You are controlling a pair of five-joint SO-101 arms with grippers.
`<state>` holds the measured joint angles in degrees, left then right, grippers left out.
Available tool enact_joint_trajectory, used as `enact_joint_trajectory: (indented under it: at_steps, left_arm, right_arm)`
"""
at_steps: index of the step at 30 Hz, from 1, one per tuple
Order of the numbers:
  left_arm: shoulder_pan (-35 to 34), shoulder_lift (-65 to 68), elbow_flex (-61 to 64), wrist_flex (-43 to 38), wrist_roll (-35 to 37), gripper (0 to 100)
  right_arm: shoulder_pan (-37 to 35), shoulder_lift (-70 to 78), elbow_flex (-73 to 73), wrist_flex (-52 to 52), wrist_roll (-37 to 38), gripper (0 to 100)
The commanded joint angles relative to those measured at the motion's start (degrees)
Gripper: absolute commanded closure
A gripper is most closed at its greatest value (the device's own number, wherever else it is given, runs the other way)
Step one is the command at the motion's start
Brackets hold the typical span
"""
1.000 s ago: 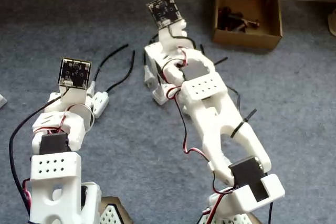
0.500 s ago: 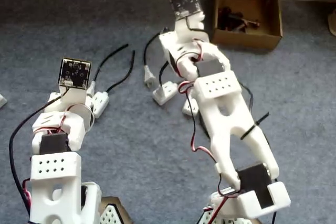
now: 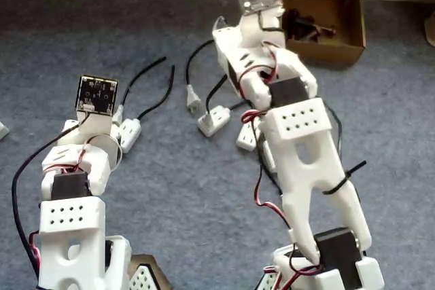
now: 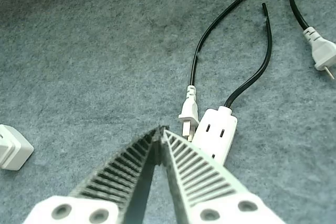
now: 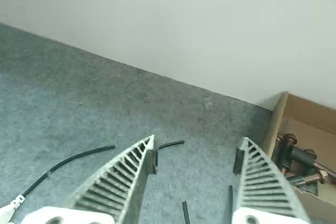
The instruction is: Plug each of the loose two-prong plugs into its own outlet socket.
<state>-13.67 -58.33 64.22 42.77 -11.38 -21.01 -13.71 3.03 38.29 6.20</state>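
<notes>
Risks shoving the small white two-prong plug away from the white plastic outlet block if lowered with left gripper clenched empty (right gripper splayed, holding nothing).

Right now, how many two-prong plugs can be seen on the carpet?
2: one plug beside the socket by the left claw, a second plug between the arms. The right arm may hide more.
</notes>
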Motion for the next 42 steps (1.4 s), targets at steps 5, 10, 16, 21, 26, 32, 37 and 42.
enact_joint_trajectory:
  at_steps: [5,10,16,21,26,32,37,42]
  left_arm:
    - [1.5,-0.7,-0.5,-1.1,-1.5,100]
    - [1.5,-0.7,-0.6,-1.1,-1.6,100]
    - [2.2,-0.7,-1.5,1.4,-4.3,91]
    - [5.8,-0.7,-2.1,3.5,-6.9,81]
    - [6.2,-0.7,-3.8,4.0,-9.4,81]
    - [9.9,-0.6,-9.1,9.1,-14.9,79]
    - [14.4,-0.6,-14.0,13.2,-16.3,73]
    - [18.9,1.0,-17.0,14.2,-17.5,72]
  right_arm:
    - [10.0,-10.9,-6.5,13.7,-8.2,76.7]
    - [13.1,-15.6,-3.8,23.5,-8.2,77.1]
    - [14.8,-16.2,6.2,27.1,-8.3,77.2]
    - [15.3,-16.2,12.3,27.6,-8.2,87.8]
    - [16.5,-17.5,19.0,27.3,-8.4,90.0]
    - [16.4,-28.8,34.7,25.1,-8.5,90.1]
    - [16.5,-42.4,52.3,19.6,-8.1,94.7]
    - [16.5,-54.6,62.0,22.0,-8.1,95.4]
